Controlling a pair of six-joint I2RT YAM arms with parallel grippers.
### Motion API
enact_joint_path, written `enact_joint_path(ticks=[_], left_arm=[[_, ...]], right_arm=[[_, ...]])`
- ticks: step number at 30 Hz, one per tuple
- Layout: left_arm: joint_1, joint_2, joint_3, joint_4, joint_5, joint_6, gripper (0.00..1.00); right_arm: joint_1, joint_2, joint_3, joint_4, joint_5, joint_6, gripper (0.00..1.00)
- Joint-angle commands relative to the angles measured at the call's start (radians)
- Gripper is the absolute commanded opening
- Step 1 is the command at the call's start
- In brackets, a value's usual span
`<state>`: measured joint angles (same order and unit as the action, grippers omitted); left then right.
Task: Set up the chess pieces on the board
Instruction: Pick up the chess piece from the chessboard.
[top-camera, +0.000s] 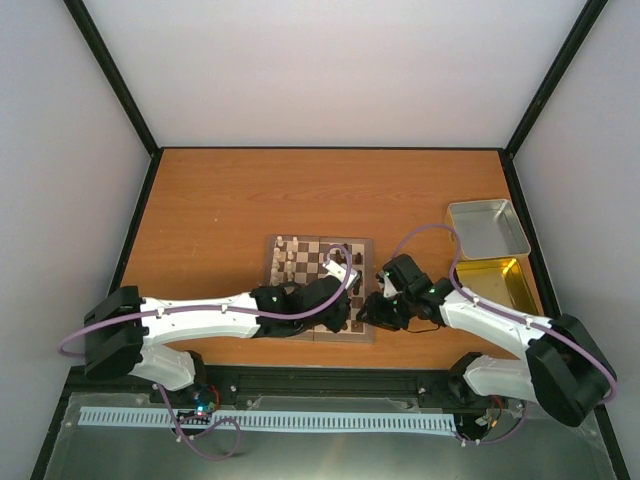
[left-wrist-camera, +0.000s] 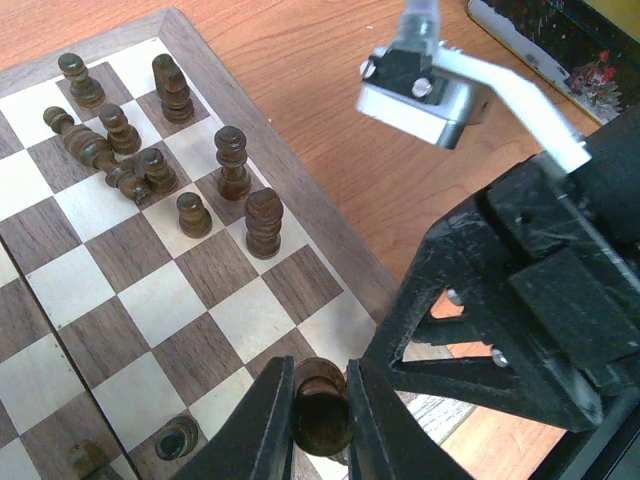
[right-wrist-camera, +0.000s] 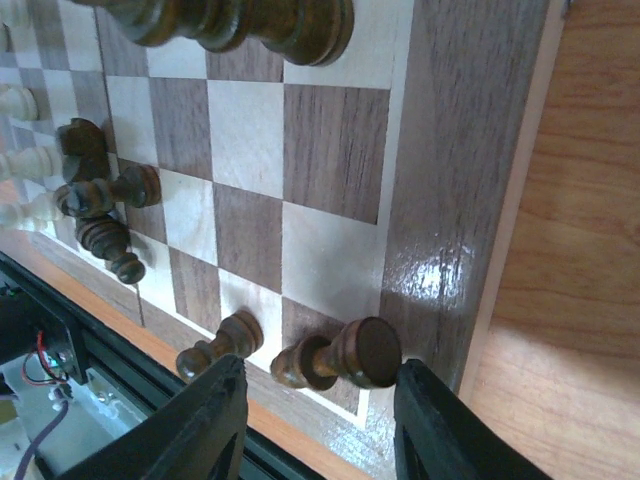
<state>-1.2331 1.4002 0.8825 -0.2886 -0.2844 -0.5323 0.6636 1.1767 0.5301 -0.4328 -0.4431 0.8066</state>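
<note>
The board (top-camera: 300, 262) lies mid-table. My left gripper (left-wrist-camera: 320, 425) is shut on a dark brown chess piece (left-wrist-camera: 322, 408) and holds it over the board's edge squares near a corner. Several dark pieces (left-wrist-camera: 150, 165) stand or lie in a cluster farther up the board. My right gripper (right-wrist-camera: 318, 425) is open, its fingers on either side of a dark piece (right-wrist-camera: 340, 358) that lies on the corner square; a dark pawn (right-wrist-camera: 220, 345) stands one square along. The two grippers are close together in the top view, the left (top-camera: 338, 308) and the right (top-camera: 372, 312).
A silver tray (top-camera: 488, 228) and a gold tray (top-camera: 497, 282) sit at the right of the table. Cream-white pieces (top-camera: 288, 258) stand on the board's left side. The right arm's black frame (left-wrist-camera: 520, 300) is right beside my left fingers. A large dark piece (right-wrist-camera: 240, 25) looms at the top of the right wrist view.
</note>
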Motion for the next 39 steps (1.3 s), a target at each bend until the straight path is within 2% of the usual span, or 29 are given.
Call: enact_joint_path(ticks=[1, 9, 13, 17, 20, 25, 27, 31, 39], left_arm=[[0.001, -0.027, -0.003, 0.041, -0.008, -0.007, 0.01], [0.001, -0.073, -0.04, 0.067, 0.012, 0.0, 0.01], [0.001, -0.084, -0.045, 0.06, 0.008, -0.005, 0.02], [0.001, -0.09, -0.051, 0.059, 0.003, -0.012, 0.01], [0.002, -0.102, -0.06, 0.054, -0.024, -0.032, 0.02], [0.016, -0.13, -0.08, 0.055, -0.064, -0.066, 0.02], [0.024, -0.143, -0.092, 0.055, -0.073, -0.077, 0.01], [0.036, -0.18, -0.116, 0.055, -0.083, -0.096, 0.02], [0.061, -0.256, -0.166, 0.055, -0.101, -0.129, 0.03]], right_arm=[[0.004, 0.05, -0.009, 0.06, -0.014, 0.029, 0.37], [0.008, 0.137, -0.006, 0.19, 0.028, 0.108, 0.26], [0.01, 0.17, 0.015, 0.185, 0.09, 0.095, 0.17], [0.014, 0.183, 0.043, 0.125, 0.159, 0.042, 0.11], [0.034, 0.158, 0.07, 0.061, 0.236, 0.006, 0.13], [0.112, 0.145, 0.136, -0.037, 0.338, -0.016, 0.35], [0.144, 0.159, 0.161, -0.064, 0.373, -0.007, 0.38], [0.182, 0.204, 0.19, -0.1, 0.428, 0.019, 0.35], [0.252, 0.305, 0.271, -0.226, 0.578, 0.029, 0.22]])
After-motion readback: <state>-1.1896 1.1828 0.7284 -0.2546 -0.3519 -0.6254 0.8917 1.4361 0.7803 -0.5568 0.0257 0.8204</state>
